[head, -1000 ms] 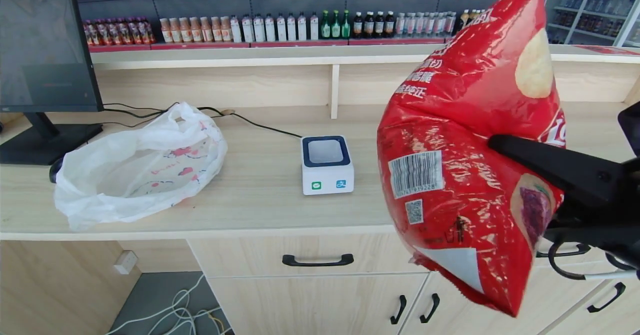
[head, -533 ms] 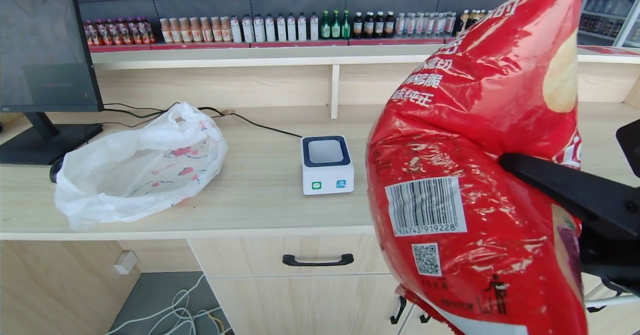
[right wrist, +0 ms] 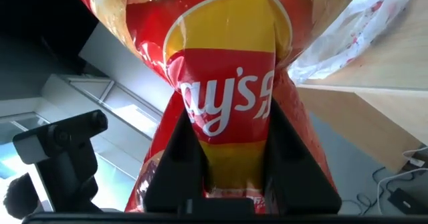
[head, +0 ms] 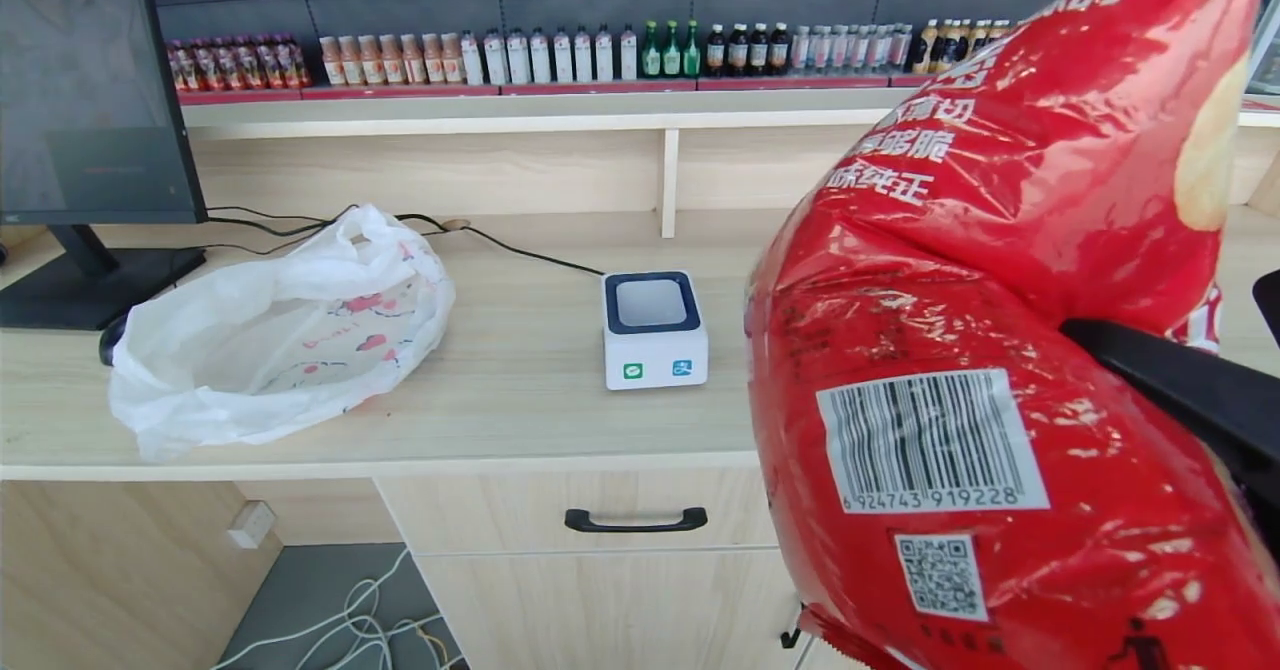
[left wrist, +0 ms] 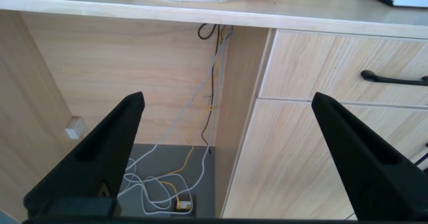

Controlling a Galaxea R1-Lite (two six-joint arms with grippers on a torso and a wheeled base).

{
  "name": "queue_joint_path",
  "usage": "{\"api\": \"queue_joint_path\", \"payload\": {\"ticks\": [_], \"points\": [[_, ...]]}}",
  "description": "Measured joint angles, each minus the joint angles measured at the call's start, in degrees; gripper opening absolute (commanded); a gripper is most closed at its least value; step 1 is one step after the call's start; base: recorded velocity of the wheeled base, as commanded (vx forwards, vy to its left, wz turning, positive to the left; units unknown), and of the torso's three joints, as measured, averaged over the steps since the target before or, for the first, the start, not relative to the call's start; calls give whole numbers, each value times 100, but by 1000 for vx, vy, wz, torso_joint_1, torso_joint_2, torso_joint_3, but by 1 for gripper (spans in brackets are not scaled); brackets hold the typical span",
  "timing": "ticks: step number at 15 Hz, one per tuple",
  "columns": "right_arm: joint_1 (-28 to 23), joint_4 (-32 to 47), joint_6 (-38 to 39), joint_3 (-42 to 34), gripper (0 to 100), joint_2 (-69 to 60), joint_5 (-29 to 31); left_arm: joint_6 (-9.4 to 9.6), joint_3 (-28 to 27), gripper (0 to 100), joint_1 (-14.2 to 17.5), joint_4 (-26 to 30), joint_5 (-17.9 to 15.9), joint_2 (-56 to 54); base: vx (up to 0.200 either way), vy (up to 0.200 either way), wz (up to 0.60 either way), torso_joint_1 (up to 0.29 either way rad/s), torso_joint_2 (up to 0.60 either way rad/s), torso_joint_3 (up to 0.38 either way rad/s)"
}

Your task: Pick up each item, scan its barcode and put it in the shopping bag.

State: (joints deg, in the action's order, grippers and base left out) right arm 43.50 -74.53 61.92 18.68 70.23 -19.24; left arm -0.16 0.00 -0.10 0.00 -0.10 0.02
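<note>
Gripping the red chip bag (head: 1000, 280) across its pinched middle, my right gripper (right wrist: 231, 140) has both black fingers pressed into the foil, one on each side. The bag hangs in the air close to the head camera, on my right, clear of the counter (head: 530, 400) and tilted, with its upper end leaning to the right. Its barcode (head: 930, 440) faces the head camera, with a small QR code (head: 940, 575) just below it.

My left gripper (left wrist: 227, 100) sits low, below the countertop edge, with its fingers spread wide and nothing between them. It faces the cabinet front, where loose cables (left wrist: 167, 184) lie on the floor of an open recess beside a drawer handle (left wrist: 394, 79).

On the counter, the white scanner (head: 655, 330) stands near the middle with its window facing up, to the left of the chip bag and apart from it. The white shopping bag (head: 280, 335) lies further left, well apart from the scanner, with its mouth slumped open toward me. I see no item inside it. A black cable (head: 520, 250) runs behind it toward the scanner.

A dark monitor (head: 90, 90) stands at the far left on its base. Beyond the counter's raised back ledge, rows of bottles (head: 600, 50) line a red-edged shelf.
</note>
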Motion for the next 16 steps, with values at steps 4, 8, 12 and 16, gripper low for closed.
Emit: {"api": "queue_joint_path", "payload": {"ticks": [4, 8, 12, 16], "points": [[7, 2, 5, -43, 0, -46, 2, 0, 0, 100, 0, 0, 0, 0, 0, 0, 0, 0, 0, 0], [2, -60, -1, -29, 0, -55, 9, 0, 0, 100, 0, 0, 0, 0, 0, 0, 0, 0, 0, 0], [-1, -139, -323, 34, 0, -41, 41, 2, 0, 100, 0, 0, 0, 0, 0, 0, 0, 0, 0, 0], [-28, -132, -1054, 34, 0, 17, 50, 0, 0, 100, 0, 0, 0, 0, 0, 0, 0, 0, 0, 0]]}}
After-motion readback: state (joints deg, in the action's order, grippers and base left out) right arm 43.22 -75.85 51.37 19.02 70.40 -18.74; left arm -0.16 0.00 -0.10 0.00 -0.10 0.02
